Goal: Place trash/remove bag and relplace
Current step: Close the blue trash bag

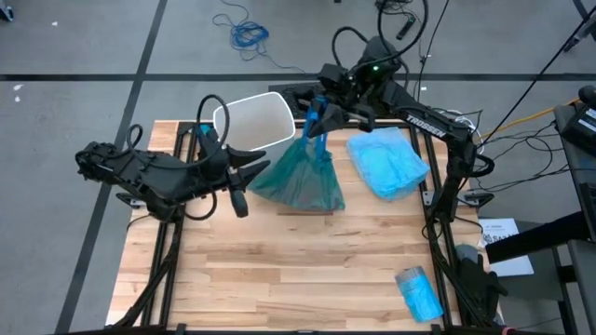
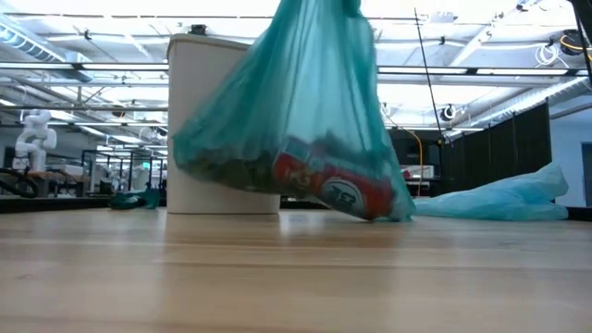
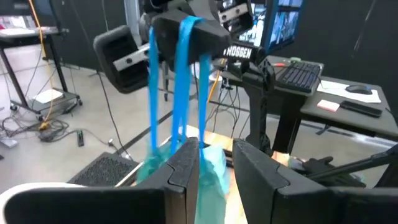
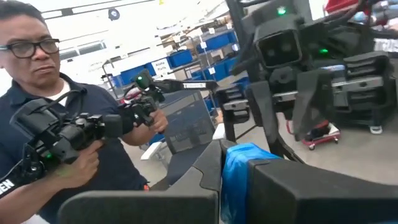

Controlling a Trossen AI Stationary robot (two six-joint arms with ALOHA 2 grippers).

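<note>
Your right claw (image 1: 315, 119) is clamped shut on the blue drawstrings (image 3: 177, 81) of the teal bag (image 1: 300, 177), which hangs just in front of the white bin (image 1: 253, 121) with its bottom just clear of the table (image 1: 298, 270). Trash shows through it, including a red-and-white bottle (image 2: 335, 185). Your left claw (image 1: 244, 172), partly open and empty, sits beside the bag's left flank; spare blue bags (image 1: 388, 160) lie to the right.

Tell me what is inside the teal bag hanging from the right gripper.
Through the teal bag, a red-and-white labelled item lies at the bottom beside dark, indistinct clumps. The film blurs them, so what else it holds cannot be told. The right gripper pinches its top.
</note>
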